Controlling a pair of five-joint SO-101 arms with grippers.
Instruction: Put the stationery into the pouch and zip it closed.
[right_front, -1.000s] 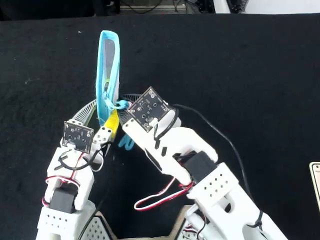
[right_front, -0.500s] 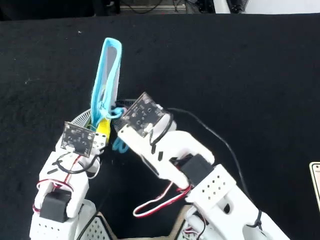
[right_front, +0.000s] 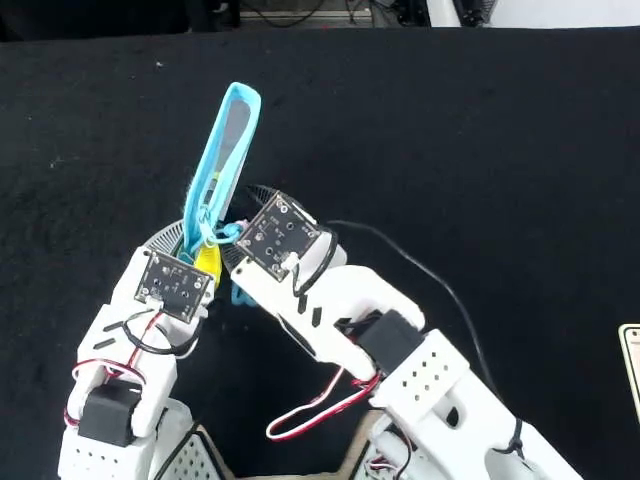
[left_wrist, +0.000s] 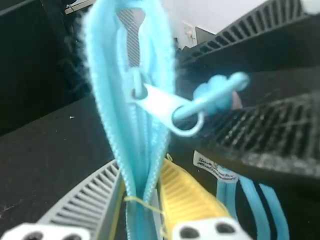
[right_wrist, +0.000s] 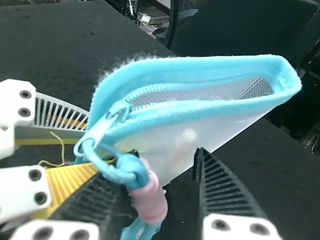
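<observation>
Cloth in plain black (right_front: 480, 150) covers the table under the pouch (right_front: 224, 150), and a pale card-like thing (right_front: 631, 365) lies well apart from the pouch at the edge of the high view. From above, the right arm's wrist board (right_front: 280, 232) crowds the near end of the pouch, with the left arm's board (right_front: 175, 285) just beside it. The light blue pouch is held up off the cloth by its near end, tilted, zip edge up. The left gripper (left_wrist: 142, 185) is clamped on the pouch's near end, with a grey ribbed finger (left_wrist: 85, 200) on one face and a yellow one (left_wrist: 185, 197) on the other, both pressed against the fabric. The zip slider (left_wrist: 157, 102) sits on the pouch just beyond that grip, and its ring carries a blue cord pull (left_wrist: 215, 92) with a pink bead (right_wrist: 149, 200). The right gripper (right_wrist: 165, 167) has its black ribbed fingers (right_wrist: 215, 180) standing apart on either side of the pouch's lower edge. The cord pull and bead hang in the gap, lying against one finger, while the other finger is clear of them. A pale shape shows through the pouch's translucent side, but what it is cannot be told, nor how much of the zip is done up.
</observation>
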